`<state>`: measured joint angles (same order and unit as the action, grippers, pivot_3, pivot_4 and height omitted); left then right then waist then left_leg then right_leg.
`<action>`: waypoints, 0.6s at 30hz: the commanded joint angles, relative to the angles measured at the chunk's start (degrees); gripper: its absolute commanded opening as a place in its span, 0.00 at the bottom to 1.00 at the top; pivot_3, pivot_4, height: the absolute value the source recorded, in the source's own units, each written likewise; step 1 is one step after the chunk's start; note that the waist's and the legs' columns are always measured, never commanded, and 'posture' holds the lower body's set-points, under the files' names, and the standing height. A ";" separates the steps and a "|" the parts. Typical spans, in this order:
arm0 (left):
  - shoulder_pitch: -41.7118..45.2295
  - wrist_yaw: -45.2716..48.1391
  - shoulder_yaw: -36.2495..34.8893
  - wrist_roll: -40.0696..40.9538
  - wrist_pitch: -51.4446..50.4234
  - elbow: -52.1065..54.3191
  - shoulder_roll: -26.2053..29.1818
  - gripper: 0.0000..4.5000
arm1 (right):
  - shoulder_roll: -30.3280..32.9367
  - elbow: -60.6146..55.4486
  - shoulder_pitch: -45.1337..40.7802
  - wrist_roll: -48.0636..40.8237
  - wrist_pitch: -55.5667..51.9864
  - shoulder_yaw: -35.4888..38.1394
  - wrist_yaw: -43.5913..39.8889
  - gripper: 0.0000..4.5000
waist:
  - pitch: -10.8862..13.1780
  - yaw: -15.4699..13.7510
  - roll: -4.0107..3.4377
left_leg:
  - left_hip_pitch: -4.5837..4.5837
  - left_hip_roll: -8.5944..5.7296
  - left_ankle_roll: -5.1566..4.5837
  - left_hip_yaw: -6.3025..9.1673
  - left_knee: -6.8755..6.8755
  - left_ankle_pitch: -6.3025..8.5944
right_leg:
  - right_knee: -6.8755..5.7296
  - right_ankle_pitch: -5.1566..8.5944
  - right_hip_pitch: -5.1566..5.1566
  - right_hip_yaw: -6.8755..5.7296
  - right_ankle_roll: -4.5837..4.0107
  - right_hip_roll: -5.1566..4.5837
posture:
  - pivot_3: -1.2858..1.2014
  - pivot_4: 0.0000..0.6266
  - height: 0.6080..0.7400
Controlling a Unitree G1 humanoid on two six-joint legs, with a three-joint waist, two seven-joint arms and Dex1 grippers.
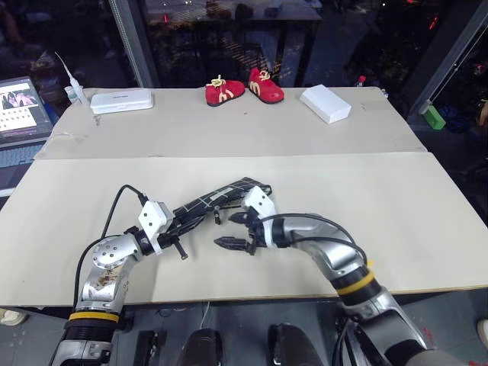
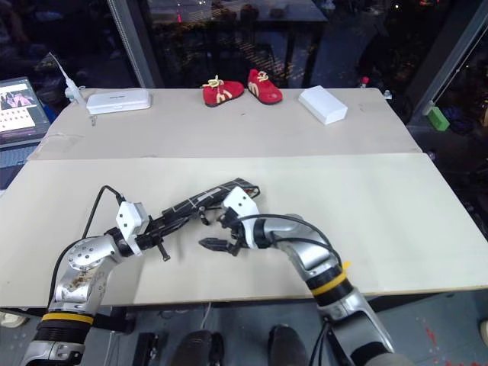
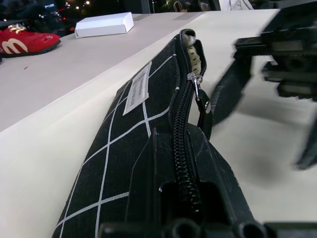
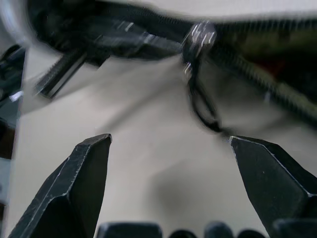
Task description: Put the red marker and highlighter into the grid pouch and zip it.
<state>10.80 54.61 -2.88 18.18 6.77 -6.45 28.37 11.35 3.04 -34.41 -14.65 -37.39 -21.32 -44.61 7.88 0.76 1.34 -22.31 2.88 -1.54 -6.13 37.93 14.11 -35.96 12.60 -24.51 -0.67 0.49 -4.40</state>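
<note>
- Held up over the near half of the tan table (image 1: 396, 213), the grid pouch (image 1: 221, 197) runs slantwise away from us, and we see its zipper shut for most of its length, with a short stretch past the slider (image 3: 194, 79) open.
- In that gap something pale shows inside; we cannot tell what it is.
- The black pull cord (image 4: 200, 106) hangs from the slider.
- Our left gripper (image 1: 177, 219) is clamped on the near end of the grid pouch, fingers together on the fabric by the zipper.
- Our right gripper (image 1: 238, 230) hovers beside the pouch with its fingers (image 4: 81, 186) spread wide, holding nothing, the cord just ahead of them.
- At the far edge stand red shoes (image 1: 244, 89) and two white boxes (image 1: 325, 103).
</note>
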 commanded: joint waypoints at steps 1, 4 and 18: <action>0.05 -0.04 -0.09 0.74 -0.09 1.65 -0.17 0.00 | -2.60 2.20 -3.31 0.96 1.94 0.57 1.30 0.94 | 0.00 0.04 0.00 | 0.01 0.01 0.00 0.01 0.00 0.00 | -0.03 0.00 -0.01 0.00 0.00 0.01 | 0.52 0.24 1.00; -0.11 -0.10 -0.17 0.77 -0.27 1.89 -0.20 0.00 | -3.82 3.66 -4.57 1.13 2.38 1.00 1.29 0.94 | 0.00 0.03 0.00 | 0.01 0.03 0.00 0.03 0.00 0.00 | -0.04 0.00 -0.01 -0.04 -0.01 0.03 | 0.52 0.24 1.00; -0.64 -0.52 -0.22 0.65 -0.50 2.50 -0.31 0.00 | -1.66 3.82 -4.49 1.55 3.89 1.93 -0.87 0.05 | 0.00 0.13 0.00 | -0.01 0.03 0.00 0.02 0.00 0.00 | -0.02 0.00 -0.01 -0.04 0.00 0.01 | 0.52 0.24 1.00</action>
<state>10.11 54.42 -2.81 18.18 6.07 -6.17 28.14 9.84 8.36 -37.88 -12.54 -35.03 -20.82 -44.94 7.88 0.89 1.34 -22.32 2.91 -1.54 -6.10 37.93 14.11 -35.98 12.60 -24.52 -0.71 0.48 -4.39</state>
